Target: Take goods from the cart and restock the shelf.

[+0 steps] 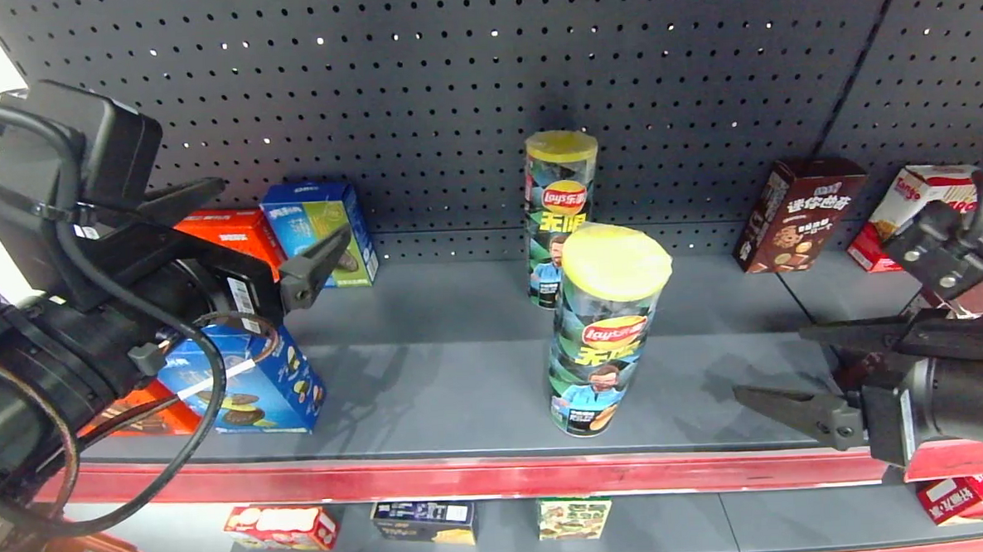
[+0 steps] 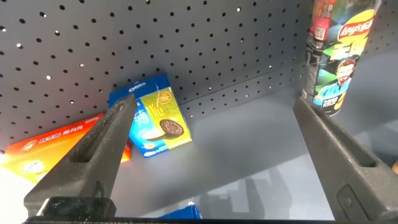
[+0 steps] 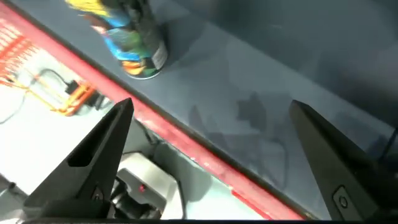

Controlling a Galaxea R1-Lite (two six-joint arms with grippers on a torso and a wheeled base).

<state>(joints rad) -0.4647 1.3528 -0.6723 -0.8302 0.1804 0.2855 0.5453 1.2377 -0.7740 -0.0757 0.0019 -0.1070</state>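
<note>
Two tall cylindrical crisp cans with yellow lids and green-and-black wrappers stood upright on the dark grey metal shelf [image 1: 429, 370], one behind the other near its middle. The front can [image 1: 606, 329] sat towards the red front edge strip [image 1: 467, 479], and the rear can [image 1: 561, 215] stood close to the perforated grey back panel [image 1: 450, 79]. The left hand [image 1: 281, 210] hovered over the shelf's left part with its fingers spread wide around open air. It pointed towards a blue-and-yellow cardboard biscuit box [image 1: 319, 229] that stood upright against the back panel, just beside an orange cardboard box [image 1: 236, 229]. Below that arm, nearer the front edge, sat another blue biscuit box [image 1: 264, 394] beside a second orange box [image 1: 158, 419]. The right hand [image 1: 769, 362] hung at the shelf's front edge, to the right of the front can and apart from it, its fingers likewise spread. Farther right, a brown cardboard box [image 1: 796, 213] and a red-and-white box [image 1: 920, 207] leaned against the back panel. Small boxes [image 1: 280, 527] lay on the lower shelf [image 1: 677, 525].
</note>
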